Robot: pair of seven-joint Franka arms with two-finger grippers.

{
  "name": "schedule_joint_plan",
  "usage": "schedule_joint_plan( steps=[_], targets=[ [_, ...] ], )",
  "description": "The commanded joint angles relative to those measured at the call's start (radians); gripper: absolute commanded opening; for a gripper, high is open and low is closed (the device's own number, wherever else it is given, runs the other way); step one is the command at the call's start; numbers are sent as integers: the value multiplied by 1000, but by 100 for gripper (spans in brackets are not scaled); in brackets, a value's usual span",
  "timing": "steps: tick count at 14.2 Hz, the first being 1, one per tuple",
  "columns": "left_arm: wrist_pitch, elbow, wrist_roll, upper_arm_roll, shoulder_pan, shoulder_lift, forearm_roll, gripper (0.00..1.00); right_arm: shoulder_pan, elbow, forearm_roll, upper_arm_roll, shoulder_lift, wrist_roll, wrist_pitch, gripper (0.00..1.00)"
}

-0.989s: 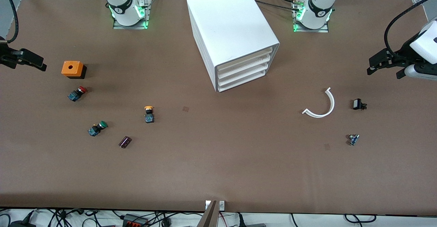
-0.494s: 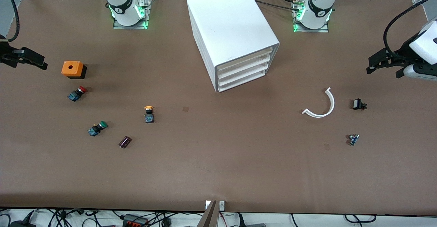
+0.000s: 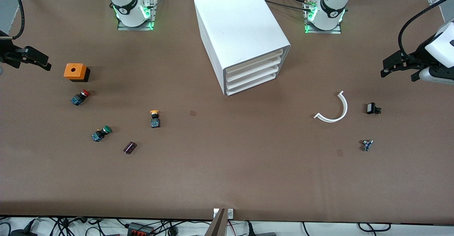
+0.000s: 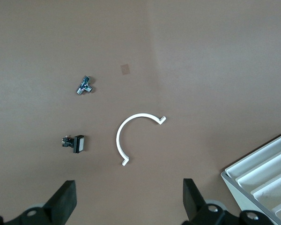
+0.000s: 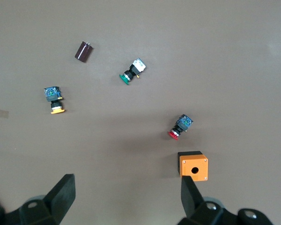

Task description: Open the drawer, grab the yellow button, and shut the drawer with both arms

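The white cabinet (image 3: 241, 30) stands in the middle of the table near the arms' bases. Its uppermost drawer (image 3: 255, 61) is closed, like the three below it. The cabinet's corner also shows in the left wrist view (image 4: 267, 180). The yellow-capped button (image 3: 154, 118) lies on the bare table toward the right arm's end, and shows in the right wrist view (image 5: 53, 99). My right gripper (image 3: 40, 61) (image 5: 125, 194) is open and empty over the table's edge beside the orange box. My left gripper (image 3: 385, 69) (image 4: 128, 201) is open and empty over the left arm's end.
An orange box (image 3: 75, 71), a red-capped button (image 3: 80, 97), a green-capped button (image 3: 101, 133) and a dark cylinder (image 3: 129, 147) lie near the yellow button. A white arc (image 3: 333, 108), a black part (image 3: 372, 108) and a small metal part (image 3: 367, 144) lie toward the left arm's end.
My right gripper has moved a little toward the arms' bases. My left gripper has barely moved. Nothing on the table has moved.
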Motion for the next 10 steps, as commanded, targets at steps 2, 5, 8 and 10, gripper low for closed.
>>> schedule_joint_plan(
  steps=[2,5,8,10],
  targets=[
    [-32,35,13,1,-4,15,9,100,-19,-27,4,14,-20,-13,10,100],
    [-38,35,13,1,-4,15,9,100,-17,-27,11,15,-20,-13,10,100],
    [-38,35,13,1,-4,15,9,100,-19,-27,44,10,-20,-15,2,100],
    [-38,35,13,1,-4,15,9,100,-17,-27,42,10,-23,-16,1,100]
  ],
)
